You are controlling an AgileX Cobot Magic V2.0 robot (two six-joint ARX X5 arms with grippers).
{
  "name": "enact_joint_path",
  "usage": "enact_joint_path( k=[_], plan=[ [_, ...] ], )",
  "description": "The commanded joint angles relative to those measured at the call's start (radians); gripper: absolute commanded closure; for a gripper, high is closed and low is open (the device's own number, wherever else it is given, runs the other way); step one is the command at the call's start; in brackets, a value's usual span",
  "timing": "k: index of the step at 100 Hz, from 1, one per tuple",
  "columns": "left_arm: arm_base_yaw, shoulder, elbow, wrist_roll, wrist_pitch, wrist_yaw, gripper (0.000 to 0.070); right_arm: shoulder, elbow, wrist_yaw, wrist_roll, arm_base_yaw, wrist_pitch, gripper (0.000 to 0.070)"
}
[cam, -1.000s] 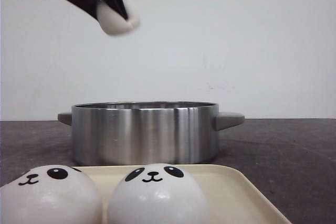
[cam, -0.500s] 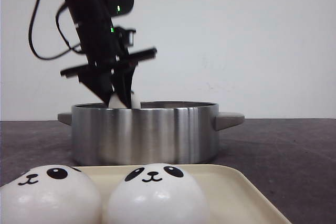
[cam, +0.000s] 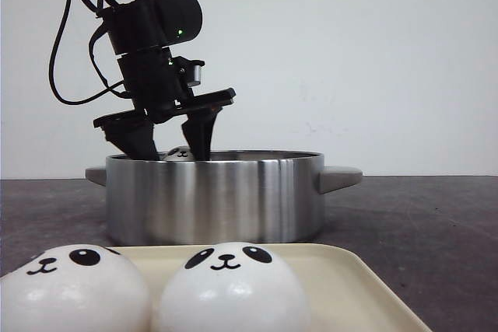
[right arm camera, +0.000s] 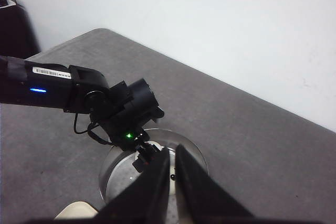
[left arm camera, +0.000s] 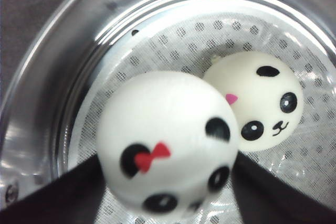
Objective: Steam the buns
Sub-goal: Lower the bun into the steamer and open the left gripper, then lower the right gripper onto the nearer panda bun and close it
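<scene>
Two panda buns (cam: pixel 74 289) (cam: pixel 229 285) sit on a cream tray (cam: pixel 350 285) at the front. My left gripper (cam: pixel 171 145) reaches into the steel pot (cam: pixel 214 200), its jaws spread. A bun with a red bow (left arm camera: pixel 168 140) lies between them, its top just above the rim (cam: pixel 177 152). It leans on another bun (left arm camera: pixel 262 100) that lies on the perforated steamer plate (left arm camera: pixel 157 51). My right gripper (right arm camera: pixel 172 153) hangs high above the pot (right arm camera: pixel 121 171), fingers nearly together and empty.
The pot has two side handles (cam: pixel 338 178) and stands on a dark grey table (cam: pixel 420 223) before a white wall. The left arm (right arm camera: pixel 105 103) reaches over the pot. A corner of the tray (right arm camera: pixel 76 211) shows in the right wrist view.
My left gripper came down from high up with the bun into the pot. Its jaws have since spread apart around the bun.
</scene>
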Motion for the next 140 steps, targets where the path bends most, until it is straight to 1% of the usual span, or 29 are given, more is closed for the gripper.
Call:
enact_joint_path(
  k=[1, 15, 21, 31, 46, 57, 71, 80, 92, 106, 117, 120, 123, 126, 130, 134, 135, 136, 139, 140],
  plan=[
    [-0.005, 0.026, 0.026, 0.013, -0.005, 0.001, 0.018, 0.008, 0.021, 0.0, 0.024, 0.013, 0.005, 0.069],
    [-0.005, 0.025, 0.031, 0.012, -0.034, 0.001, 0.0168, 0.008, 0.021, 0.001, 0.031, 0.013, -0.001, 0.069],
    [-0.005, 0.025, 0.039, 0.012, -0.056, 0.001, 0.0135, 0.008, 0.021, 0.001, 0.031, 0.013, -0.011, 0.069],
    [-0.005, 0.012, 0.053, 0.004, -0.094, 0.001, 0.0138, 0.013, 0.02, 0.003, 0.032, 0.012, -0.039, 0.069],
    [-0.024, -0.087, 0.053, -0.003, -0.066, 0.001, 0.0139, 0.02, -0.016, 0.003, 0.048, 0.012, -0.063, 0.069],
    [-0.053, -0.211, 0.053, -0.005, -0.04, 0.001, 0.0139, 0.02, -0.076, 0.002, 0.097, 0.012, -0.061, 0.069],
    [-0.109, -0.394, 0.053, 0.003, -0.038, 0.0, 0.0142, 0.02, -0.195, -0.01, 0.195, 0.012, -0.03, 0.069],
    [-0.146, -0.509, 0.052, 0.002, -0.039, -0.014, 0.0143, 0.02, -0.29, -0.048, 0.251, 0.012, -0.015, 0.069],
    [-0.192, -0.642, 0.052, 0.002, -0.04, -0.027, 0.0143, 0.02, -0.446, -0.135, 0.334, 0.016, 0.044, 0.069],
    [-0.222, -0.762, 0.052, -0.002, -0.068, -0.029, 0.0143, 0.026, -0.646, -0.245, 0.418, 0.026, 0.163, 0.0688],
    [-0.224, -0.833, 0.052, -0.011, -0.124, -0.041, 0.0143, 0.038, -0.773, -0.308, 0.489, 0.038, 0.258, 0.0683],
    [-0.224, -0.849, 0.052, -0.013, -0.144, -0.043, 0.0143, 0.039, -0.8, -0.327, 0.508, 0.042, 0.276, 0.0656],
    [-0.224, -0.863, 0.052, -0.013, -0.162, -0.049, 0.0143, 0.043, -0.824, -0.337, 0.527, 0.043, 0.293, 0.0596],
    [-0.224, -0.88, 0.052, -0.013, -0.185, -0.058, 0.0143, 0.05, -0.845, -0.353, 0.544, 0.049, 0.311, 0.0515],
    [-0.224, -0.895, 0.052, -0.013, -0.209, -0.068, 0.0143, 0.061, -0.865, -0.373, 0.565, 0.056, 0.327, 0.0386],
    [-0.224, -0.909, 0.052, -0.012, -0.231, -0.081, 0.0143, 0.074, -0.875, -0.38, 0.577, 0.063, 0.329, 0.0257],
    [-0.224, -0.913, 0.052, -0.012, -0.237, -0.085, 0.0143, 0.076, -0.876, -0.38, 0.578, 0.065, 0.328, 0.0243],
    [-0.224, -0.918, 0.052, -0.013, -0.244, -0.091, 0.0143, 0.083, -0.877, -0.38, 0.581, 0.069, 0.326, 0.0202],
    [-0.224, -0.925, 0.052, -0.012, -0.255, -0.098, 0.0143, 0.095, -0.877, -0.379, 0.583, 0.076, 0.322, 0.0147],
    [-0.224, -0.928, 0.052, -0.012, -0.259, -0.1, 0.0143, 0.097, -0.877, -0.379, 0.583, 0.077, 0.322, 0.014]
  ],
)
